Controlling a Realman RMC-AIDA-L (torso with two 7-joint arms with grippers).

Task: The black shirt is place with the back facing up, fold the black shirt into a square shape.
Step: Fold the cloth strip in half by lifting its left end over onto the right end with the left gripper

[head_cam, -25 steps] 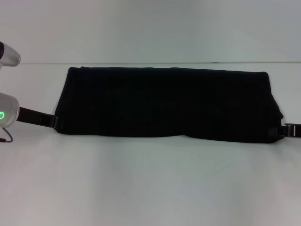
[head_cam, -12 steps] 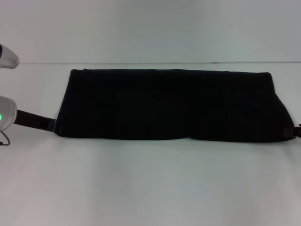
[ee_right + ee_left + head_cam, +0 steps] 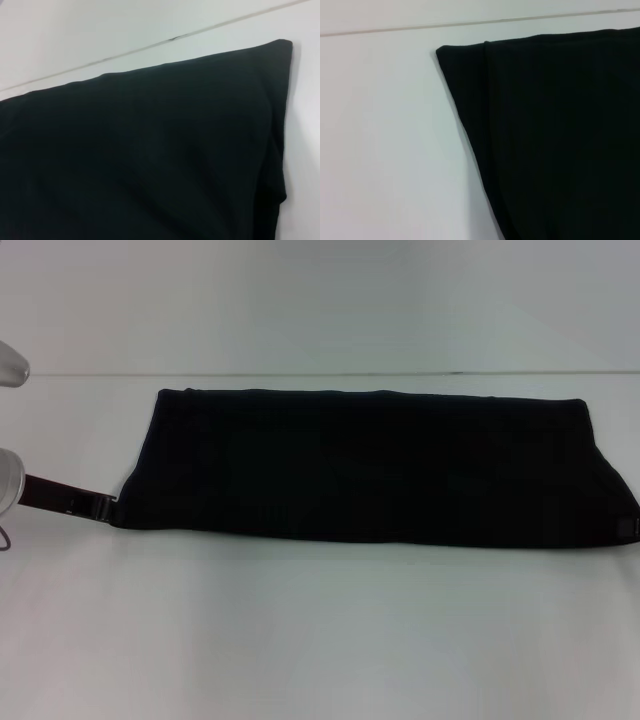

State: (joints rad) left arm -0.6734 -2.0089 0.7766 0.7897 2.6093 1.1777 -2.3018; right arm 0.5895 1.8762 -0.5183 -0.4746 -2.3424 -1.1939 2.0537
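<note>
Though folded down into one long flat band, plainly the black shirt, lying stretched across the white surface from the left hand all the way over to the right hand. Plain black cloth all over, no lettering on show, far bigger than either hand. Straight along the far edge, well beyond both hands; slightly slanted at each short end, so wider along the near edge than the far one. Smooth and taut, barely a wrinkle.

Seen from the left wrist: the far corner of the shirt, with a narrow layered strip running along the short end, lying flat on the surface. Seen from the right wrist: the other far corner, rounded off neatly, with a soft doubled fold down that short side.

Now the hard parts. Left hand meeting the near corner of the shirt, touching the cloth, with only a slim dark bar visible leading in from the side. Gripping or merely resting against the corner? Cannot tell, black against black. Right hand right at the opposite near corner, mostly cut off at the edge of the head view, just a small dark piece peeking out. Open or closed? Nearly closed.
</note>
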